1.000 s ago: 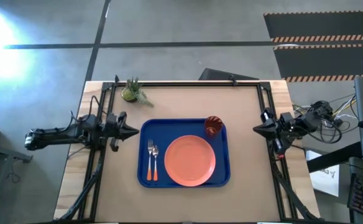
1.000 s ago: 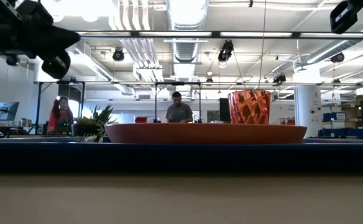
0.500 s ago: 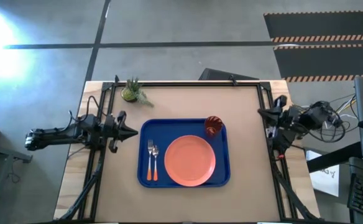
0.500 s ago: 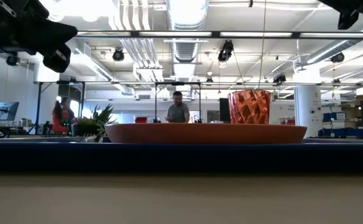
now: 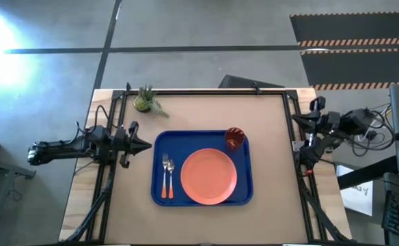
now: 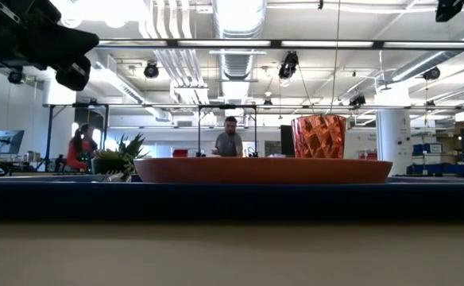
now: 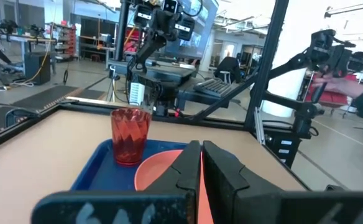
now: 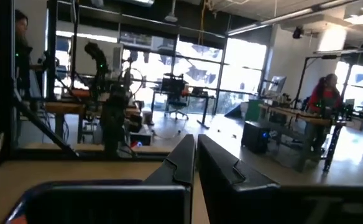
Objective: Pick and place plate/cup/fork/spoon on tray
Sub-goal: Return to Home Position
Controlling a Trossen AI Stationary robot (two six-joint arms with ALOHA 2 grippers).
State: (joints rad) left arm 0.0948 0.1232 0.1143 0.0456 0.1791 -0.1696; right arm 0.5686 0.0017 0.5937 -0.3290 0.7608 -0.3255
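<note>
- The tray (image 5: 201,168) lies at the middle of the table (image 5: 274,212), holding all four task items.
- The plate (image 5: 208,176) fills the tray's middle and right part; in the low view it shows only as a flat salmon band (image 6: 262,170) above the tray's dark edge.
- The cup (image 5: 234,139) stands upright at the tray's far right corner, just beside the plate's rim.
- The fork (image 5: 164,175) and the spoon (image 5: 171,176) lie side by side, just left of the plate, heads away from the near edge; the low view hides both behind the tray's rim.
- The left claw (image 5: 143,145) hangs just off the tray's left edge, fingers shut together, holding nothing.
- The right claw (image 5: 296,120) sits at the table's right edge, well apart from the tray, fingers closed and empty.
- A small potted plant (image 5: 145,100) stands near the table's far left corner.
</note>
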